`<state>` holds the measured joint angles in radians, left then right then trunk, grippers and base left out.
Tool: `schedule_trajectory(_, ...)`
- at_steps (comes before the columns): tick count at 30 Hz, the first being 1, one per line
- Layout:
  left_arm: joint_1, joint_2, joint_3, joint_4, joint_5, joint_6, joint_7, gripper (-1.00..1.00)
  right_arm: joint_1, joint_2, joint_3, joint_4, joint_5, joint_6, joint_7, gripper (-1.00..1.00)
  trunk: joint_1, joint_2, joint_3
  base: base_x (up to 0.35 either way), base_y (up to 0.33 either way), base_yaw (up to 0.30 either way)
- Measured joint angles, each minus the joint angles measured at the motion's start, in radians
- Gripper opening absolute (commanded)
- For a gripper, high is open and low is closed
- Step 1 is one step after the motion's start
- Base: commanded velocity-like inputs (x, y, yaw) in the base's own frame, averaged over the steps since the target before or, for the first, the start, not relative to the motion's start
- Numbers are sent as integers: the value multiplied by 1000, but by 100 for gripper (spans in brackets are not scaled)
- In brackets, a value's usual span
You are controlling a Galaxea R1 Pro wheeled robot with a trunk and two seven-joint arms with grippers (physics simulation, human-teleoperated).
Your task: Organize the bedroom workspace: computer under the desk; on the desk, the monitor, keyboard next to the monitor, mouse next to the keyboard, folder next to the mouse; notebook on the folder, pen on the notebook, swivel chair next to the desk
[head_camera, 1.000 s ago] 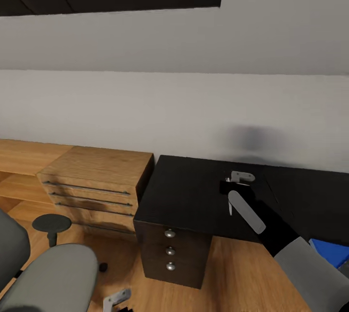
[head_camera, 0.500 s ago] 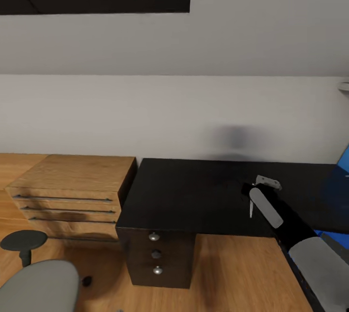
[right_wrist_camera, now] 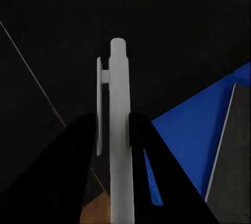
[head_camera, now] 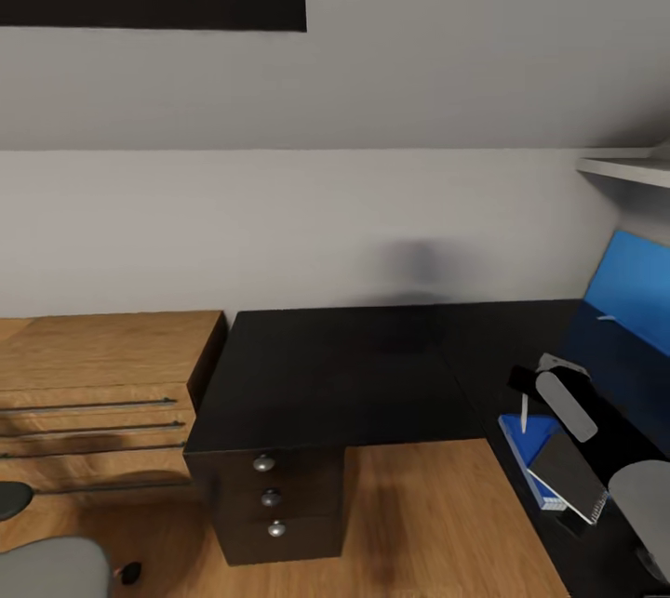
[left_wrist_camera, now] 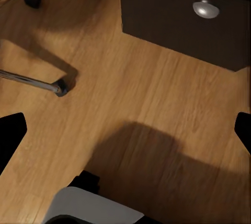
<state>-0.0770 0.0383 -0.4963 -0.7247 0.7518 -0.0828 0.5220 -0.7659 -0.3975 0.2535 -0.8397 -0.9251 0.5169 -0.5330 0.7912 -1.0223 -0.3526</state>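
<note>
My right gripper [head_camera: 529, 389] is shut on the pen [head_camera: 524, 414], a thin white stick hanging point down over the right wing of the black desk [head_camera: 335, 375]. In the right wrist view the pen [right_wrist_camera: 118, 109] sits between the two black fingers of the right gripper [right_wrist_camera: 112, 122]. Just beside it the blue folder [head_camera: 517, 442] lies on the desk with the grey notebook [head_camera: 569, 477] on top; both show again as the folder [right_wrist_camera: 191, 125] and the notebook [right_wrist_camera: 236, 151]. My left gripper [left_wrist_camera: 125, 132] is open, low over the wooden floor. A corner of the swivel chair seat [head_camera: 42, 570] shows at lower left.
The desk's pedestal [head_camera: 270, 505] carries three round knobs, one seen close as a knob [left_wrist_camera: 205, 9]. A light-wood chest [head_camera: 93, 375] stands left of the desk. A chrome chair leg with a caster [left_wrist_camera: 58, 85] lies near my left gripper. A blue panel [head_camera: 637, 286] and a shelf [head_camera: 623, 170] are at right.
The camera has swung right, so chest and chair slid toward the left edge and the folder with the notebook came into view. The right gripper still holds the pen, now beside the folder.
</note>
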Motion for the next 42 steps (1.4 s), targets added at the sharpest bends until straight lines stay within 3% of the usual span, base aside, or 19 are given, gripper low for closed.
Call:
schedule_trajectory(2, 0, 0, 0, 0, -1, 0, 0, 100, 0, -1, 0, 2, 12, -5, 1, -100, 0, 0, 2, 0, 0, -264)
schedule_trajectory(7, 0, 4, 5, -24, -1, 0, -1, 100, 0, 0, 0, 46, 90, -52, 2, -100, 0, 0, 5, 0, 0, -264)
schedule_trajectory(14, 0, 7, 6, -117, 4, 4, 0, 100, 0, 2, 6, 93, 112, -130, 2, -100, 0, 0, 9, 0, 0, -240)
schedule_trajectory(18, 0, 7, 5, -132, 10, 6, 0, 100, 0, 8, 11, 100, 187, -154, 13, -100, 0, 0, 9, 0, 0, -61)
schedule_trajectory(20, 0, 6, 4, -136, 11, 6, 0, 100, 0, 20, 11, 104, 217, -160, 53, -100, 8, -14, 3, 0, 0, -7)
schedule_trajectory(34, 0, 5, 4, -137, 11, 5, 0, 100, 0, 23, 7, 108, 223, -173, 66, -100, 61, -112, -41, 0, 0, 0)
schedule_trajectory(42, 0, 5, 4, -137, 11, 5, 1, 100, -2, 23, 4, 177, 223, -175, 66, -100, 92, -168, -66, 0, 0, 0)
